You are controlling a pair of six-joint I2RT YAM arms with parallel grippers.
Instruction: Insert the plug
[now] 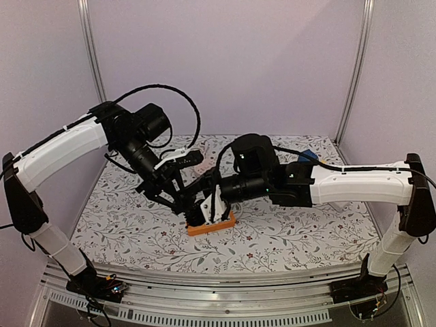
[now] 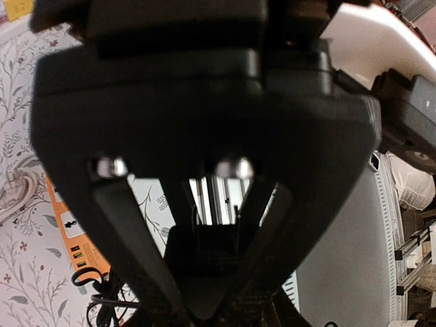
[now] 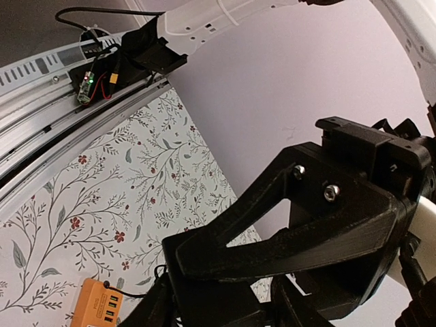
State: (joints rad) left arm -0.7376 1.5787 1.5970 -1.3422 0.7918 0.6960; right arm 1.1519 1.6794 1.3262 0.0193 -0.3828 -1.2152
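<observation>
Near the middle of the bench [image 1: 286,238], toward its near edge, the orange power strip [image 1: 212,226] is laid with its long axis roughly along that edge. What is judged the dark plug [image 2: 204,248] is clamped between the left fingers [image 2: 133,235], high above the strip. Whether the right fingers [image 1: 204,185], crowded alongside, are closed cannot be told.

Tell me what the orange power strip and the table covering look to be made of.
The orange power strip: likely moulded plastic, given its smooth, uniform casing with a white label. The table covering: printed cloth or vinyl, matte, with a floral pattern; which of the two is unclear.
</observation>
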